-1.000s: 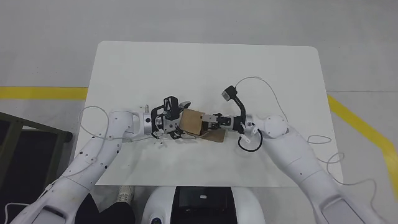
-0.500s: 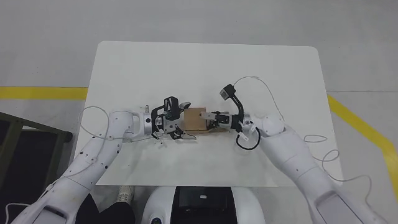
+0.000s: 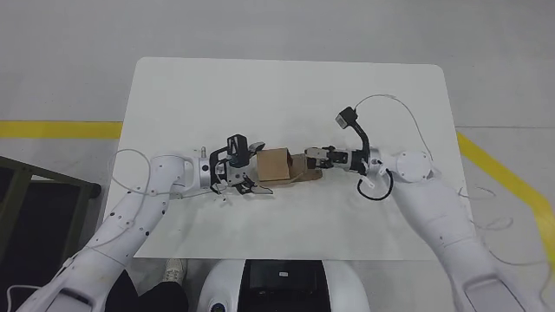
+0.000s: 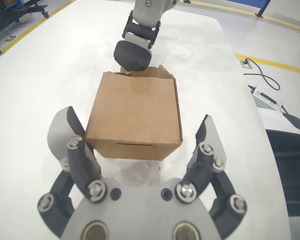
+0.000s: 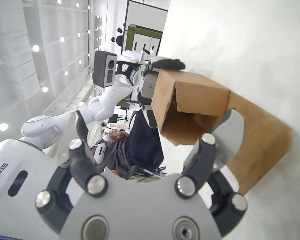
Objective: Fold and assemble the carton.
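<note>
A brown carton [image 3: 274, 165] lies on its side in the middle of the white table [image 3: 390, 95]. Its closed end [image 4: 135, 148] faces my left gripper [image 4: 137, 116], which is open, one finger on each side of that end. The open end [image 5: 190, 123] faces my right gripper [image 5: 152, 123], also open, with one finger [image 5: 230, 123] over the long flap [image 5: 255, 136] that lies flat on the table. In the top view, the left gripper [image 3: 247, 175] and right gripper [image 3: 314, 157] flank the carton.
A thin white cable [image 3: 395, 102] loops off the right arm above the table. The table's front edge [image 3: 303, 258] runs close behind both arms. A power socket and cord [image 4: 260, 72] lie on the floor beyond the table.
The carton has swung from a tilt to lie square between the grippers, its flap now flat beside it. The right gripper has drawn back to the right, away from the open end.
</note>
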`<state>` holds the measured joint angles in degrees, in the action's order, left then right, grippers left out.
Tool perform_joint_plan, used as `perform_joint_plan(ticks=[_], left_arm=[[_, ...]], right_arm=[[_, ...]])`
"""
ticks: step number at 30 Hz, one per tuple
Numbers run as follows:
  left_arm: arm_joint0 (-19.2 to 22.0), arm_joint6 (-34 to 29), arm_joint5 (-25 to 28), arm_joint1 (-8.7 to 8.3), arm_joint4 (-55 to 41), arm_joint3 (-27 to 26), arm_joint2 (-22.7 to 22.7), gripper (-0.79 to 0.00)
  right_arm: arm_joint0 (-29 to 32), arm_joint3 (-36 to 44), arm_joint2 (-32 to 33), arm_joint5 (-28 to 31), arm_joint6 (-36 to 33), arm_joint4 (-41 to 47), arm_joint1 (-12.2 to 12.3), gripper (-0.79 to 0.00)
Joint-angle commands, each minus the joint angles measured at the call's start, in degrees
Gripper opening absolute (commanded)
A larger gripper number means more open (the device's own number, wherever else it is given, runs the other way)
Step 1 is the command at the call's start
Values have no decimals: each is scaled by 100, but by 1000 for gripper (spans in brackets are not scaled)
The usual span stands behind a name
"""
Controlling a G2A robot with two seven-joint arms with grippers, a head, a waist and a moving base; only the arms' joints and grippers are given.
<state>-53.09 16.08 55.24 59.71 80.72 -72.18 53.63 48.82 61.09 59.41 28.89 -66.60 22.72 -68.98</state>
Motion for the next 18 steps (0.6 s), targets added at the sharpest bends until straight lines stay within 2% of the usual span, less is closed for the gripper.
perform_joint_plan(ticks=[1, 9, 18], left_arm=[[-5, -5, 4, 0, -2, -4, 7, 0], [-24, -13, 14, 2, 7, -17, 32, 0], [-39, -16, 28, 2, 20, -27, 61, 0]], right_arm=[[179, 279, 88, -166, 13, -80, 52, 0], [766, 954, 139, -366, 328, 0, 102, 0], [511, 631, -222, 49, 598, 36, -45, 0]])
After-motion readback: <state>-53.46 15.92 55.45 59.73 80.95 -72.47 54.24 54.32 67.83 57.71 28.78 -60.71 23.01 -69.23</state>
